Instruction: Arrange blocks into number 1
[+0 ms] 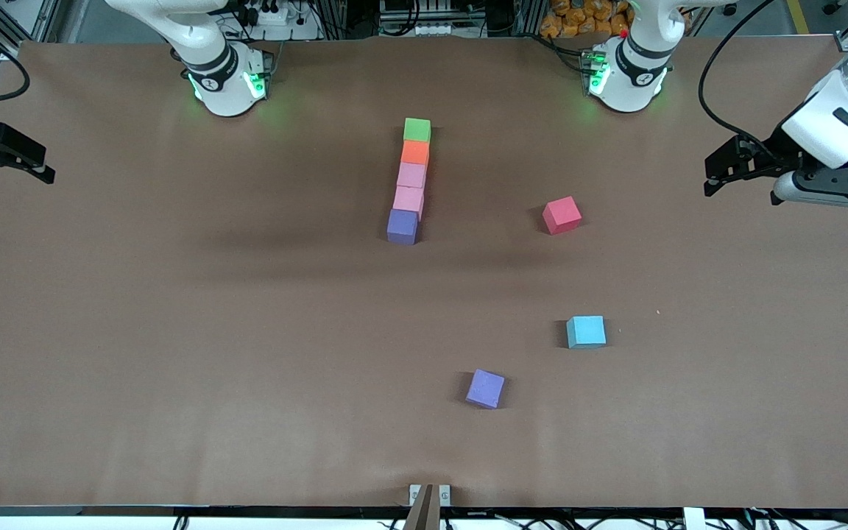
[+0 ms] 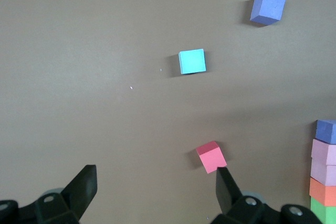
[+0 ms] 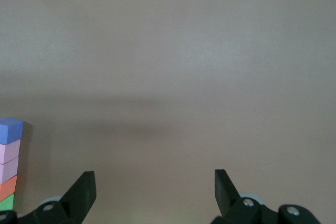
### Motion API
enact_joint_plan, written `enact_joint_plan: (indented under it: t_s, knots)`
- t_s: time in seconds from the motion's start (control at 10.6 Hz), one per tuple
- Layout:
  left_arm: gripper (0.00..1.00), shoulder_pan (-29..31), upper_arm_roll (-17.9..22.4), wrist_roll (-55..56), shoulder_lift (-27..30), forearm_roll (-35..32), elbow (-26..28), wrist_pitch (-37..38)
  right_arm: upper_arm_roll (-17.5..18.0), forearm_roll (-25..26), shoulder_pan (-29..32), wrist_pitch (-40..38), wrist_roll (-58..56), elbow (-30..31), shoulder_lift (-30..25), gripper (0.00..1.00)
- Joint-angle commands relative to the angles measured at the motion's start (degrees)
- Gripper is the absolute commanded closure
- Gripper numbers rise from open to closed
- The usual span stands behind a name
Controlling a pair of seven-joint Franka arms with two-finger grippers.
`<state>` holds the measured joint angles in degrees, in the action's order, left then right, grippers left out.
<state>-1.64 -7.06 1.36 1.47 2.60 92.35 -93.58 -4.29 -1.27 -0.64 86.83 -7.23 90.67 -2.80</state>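
Observation:
Five blocks lie in one straight touching line mid-table: green (image 1: pixel 417 129) nearest the robots' bases, then orange (image 1: pixel 415 152), two light pink (image 1: pixel 411 175) (image 1: pixel 408 199), and purple (image 1: pixel 403 226) nearest the front camera. The left wrist view shows the line's purple end (image 2: pixel 326 130), as does the right wrist view (image 3: pixel 10 129). My left gripper (image 1: pixel 707 175) (image 2: pixel 155 182) hangs open and empty over the left arm's end of the table. My right gripper (image 1: pixel 47 165) (image 3: pixel 155 182) hangs open and empty over the right arm's end.
A red cube (image 1: pixel 562 215) (image 2: pixel 211 157) lies loose beside the line, toward the left arm's end. A cyan cube (image 1: pixel 586 331) (image 2: pixel 192 61) and a second purple cube (image 1: pixel 485 388) (image 2: pixel 268 8) lie nearer the front camera. Brown paper (image 1: pixel 174 331) covers the table.

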Motion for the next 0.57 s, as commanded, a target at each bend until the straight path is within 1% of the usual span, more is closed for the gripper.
enact_joint_plan:
  t_s: [0.0,0.47]
  knots:
    - [0.00,0.5,-0.1,-1.9,1.6,0.8,1.4,0.1,0.8,0.8,1.0,0.6,0.9,3.2,-2.0,0.00]
    - [0.00,0.6,-0.1,-2.0,1.6,0.8,1.4,0.2,0.6,0.7,1.2,1.5,0.9,4.1,-1.9,0.00]
